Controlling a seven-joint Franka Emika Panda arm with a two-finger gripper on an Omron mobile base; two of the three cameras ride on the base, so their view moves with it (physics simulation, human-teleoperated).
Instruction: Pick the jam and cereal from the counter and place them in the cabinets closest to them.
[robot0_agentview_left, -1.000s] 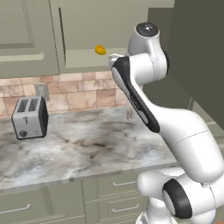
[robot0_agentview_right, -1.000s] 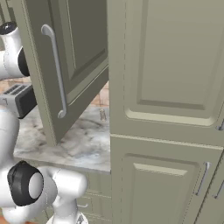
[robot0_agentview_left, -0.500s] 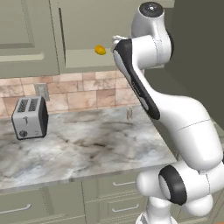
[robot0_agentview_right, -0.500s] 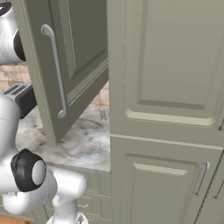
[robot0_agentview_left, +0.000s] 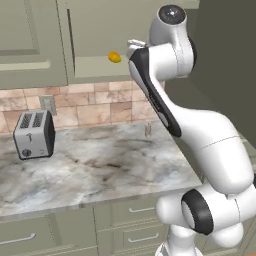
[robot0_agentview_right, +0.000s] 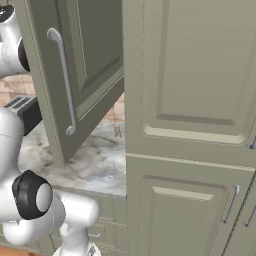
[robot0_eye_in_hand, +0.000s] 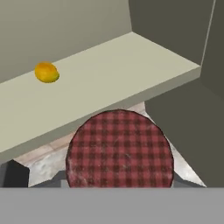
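Note:
The jam (robot0_eye_in_hand: 120, 148) shows as a round lid with a red check pattern, low in the hand view. My gripper (robot0_eye_in_hand: 109, 180) is shut on it, and a grey fingertip (robot0_eye_in_hand: 13, 174) stands on each side of it. The jar hangs just in front of and below the pale shelf (robot0_eye_in_hand: 113, 72) of the open wall cabinets (robot0_agentview_left: 95, 30). In the left base view the hand (robot0_agentview_left: 132, 47) is raised to shelf height, at the right of the opening. The cabinet door (robot0_agentview_right: 75, 75) stands swung open. The cereal is out of view.
A small yellow fruit (robot0_eye_in_hand: 47, 72) lies on the shelf to the left of the jar, also seen as the fruit (robot0_agentview_left: 114, 57). A grey toaster (robot0_agentview_left: 34, 134) stands at the back left of the marble counter (robot0_agentview_left: 95, 165). A tall cabinet (robot0_agentview_right: 195, 125) closes off the right side.
The arm has lifted and stretched upward, carrying the hand with the jam higher toward the cabinet shelf. The grip has not changed.

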